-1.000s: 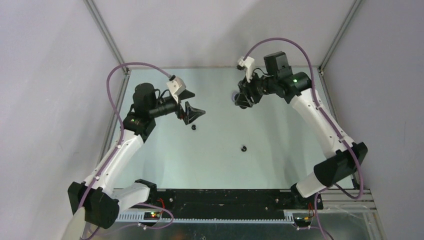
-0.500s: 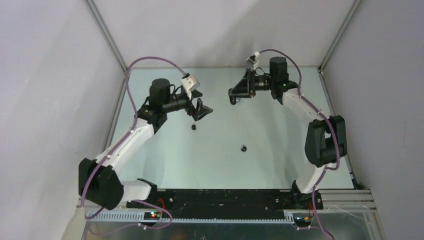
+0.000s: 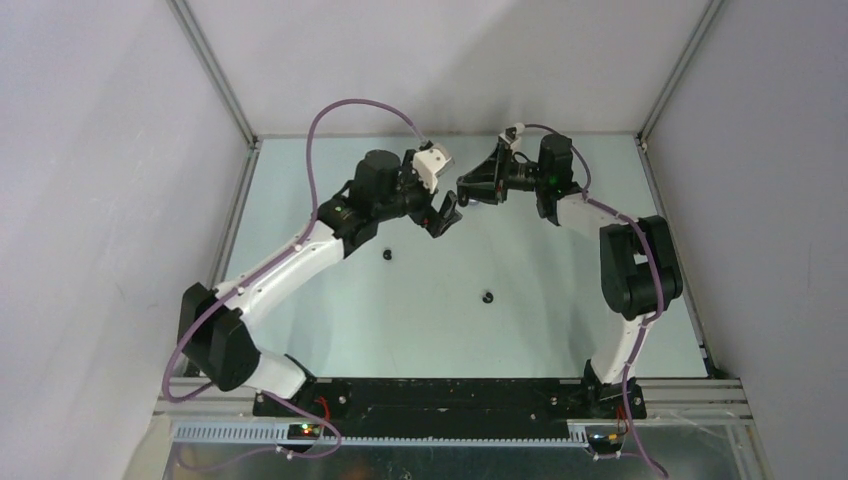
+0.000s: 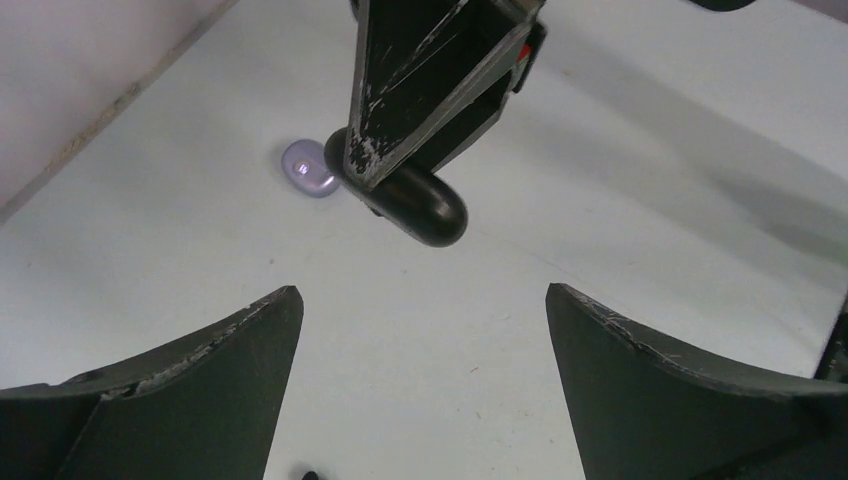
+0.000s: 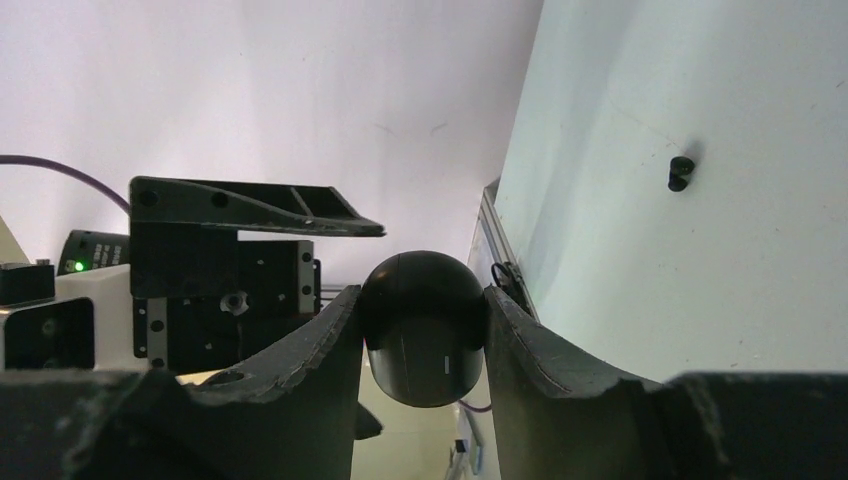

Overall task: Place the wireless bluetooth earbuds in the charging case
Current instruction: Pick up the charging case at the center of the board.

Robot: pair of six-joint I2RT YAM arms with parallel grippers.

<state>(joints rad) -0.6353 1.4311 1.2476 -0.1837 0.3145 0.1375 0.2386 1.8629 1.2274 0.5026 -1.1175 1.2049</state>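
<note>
Left arm [image 3: 290, 265]: stretched from its near-left base on a diagonal to the far middle of the worktop [image 3: 560, 300], wrist angled down and toward the other arm.
Left pincer [image 3: 447, 212]: jaws spread wide, nothing between them; it faces the right pincer, close to it but apart.
Right arm [image 3: 630, 270]: elbow folded up high on the right side, forearm reaching left along the far part of the worktop.
Right pincer [image 3: 468, 190]: pointing left and about level, clamped on the case.
Case [image 4: 425, 205]: black, rounded, oblong; pinched across its narrow width between the right fingertips, high over the far middle of the worktop. It does not touch the surface.
Case, axis: long axis about level, running crosswise under the fingertips, one rounded end jutting out past the fingers. No opening shows.
Purple thing [image 4: 308, 168]: one, glossy, lying on the worktop below, seen just beside the case's other end.
Black buds: two on the worktop, well apart; one [image 3: 387, 255] nearer than the left pincer, the other [image 3: 488, 297] mid-worktop.
</note>
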